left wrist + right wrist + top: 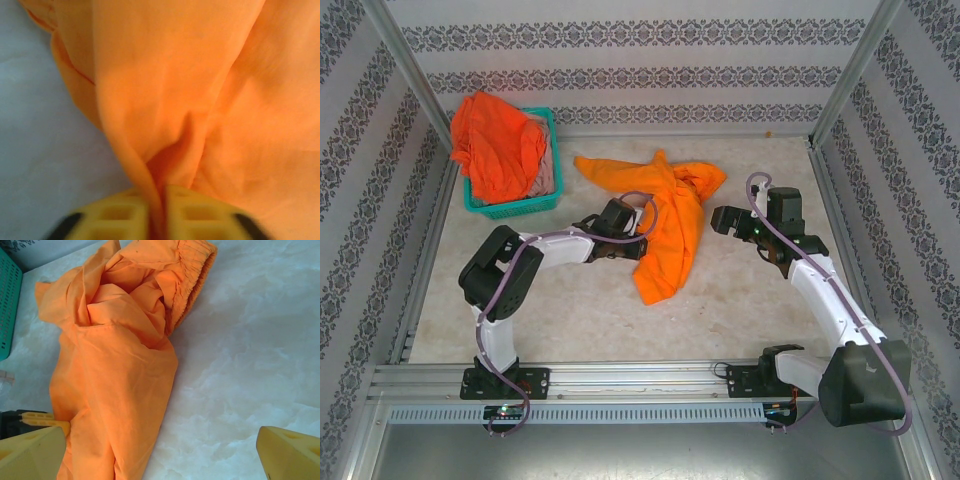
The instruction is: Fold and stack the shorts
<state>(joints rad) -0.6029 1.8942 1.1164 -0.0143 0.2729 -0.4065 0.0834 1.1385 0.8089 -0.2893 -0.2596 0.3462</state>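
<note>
Pale marbled tabletop [570,310], boxed in by patterned wall panels and a metal frame. Mid-tabletop, between the two arms: yellow-orange shorts [665,225], crumpled and twisted, one end trailing toward the near edge, gathered waistband bunched at the far right. Left hand [159,200] pinched shut on a ridge of that cloth along its left edge, fabric squeezed between the yellow pads. Right hand [725,220] spread wide, holding nothing, poised just right of the shorts with bare tabletop under it. Far-left corner: teal basket [552,150], with red-orange shorts [495,145] heaped over its rim and a dusty pink garment [545,175] tucked beneath. Judged step: early, first pair gripped for spreading flat, no fold made, no stack begun, two pairs waiting in the basket. Next move probably calls for a second grip by the right hand on the waistband side, then a pull apart to take out the twist before any fold. In the way: layers lapped over each other near the waistband, so risk of pinching more than one layer; basket near the far tip of the cloth, apart from it.
</note>
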